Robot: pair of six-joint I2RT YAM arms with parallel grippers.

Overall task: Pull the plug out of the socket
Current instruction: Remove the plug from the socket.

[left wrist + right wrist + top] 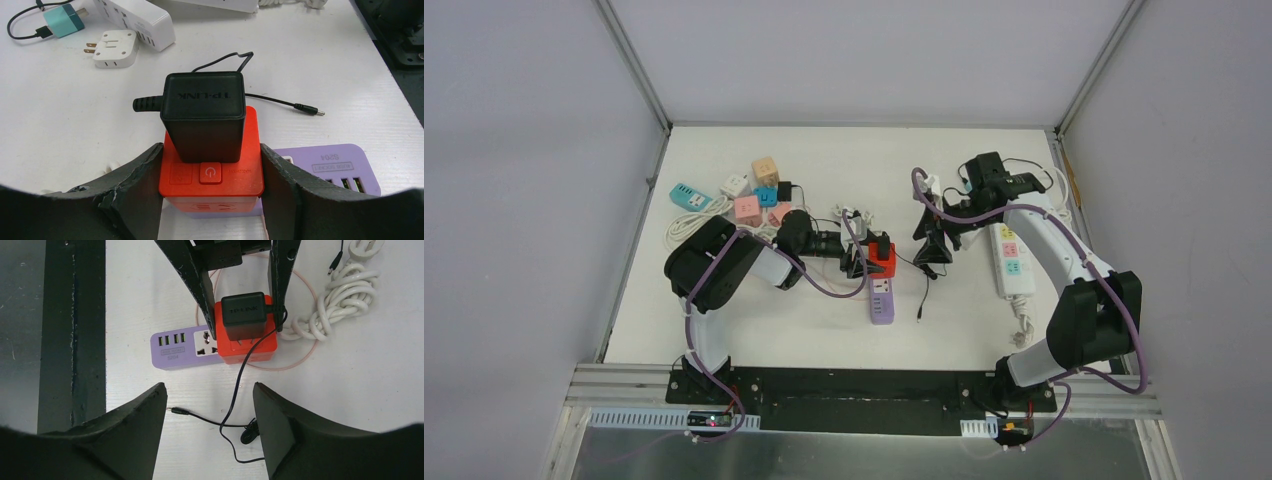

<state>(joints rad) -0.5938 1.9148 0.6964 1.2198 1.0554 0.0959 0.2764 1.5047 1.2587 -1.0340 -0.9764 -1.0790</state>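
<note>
Left tool (211, 155) clamps red socket (240, 175); plug (205, 110) hides its top.

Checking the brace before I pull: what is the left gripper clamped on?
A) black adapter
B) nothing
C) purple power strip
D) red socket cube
D: the left wrist view shows the left gripper with a finger against each side of the red socket cube, while the black adapter stands plugged in its top.
</note>
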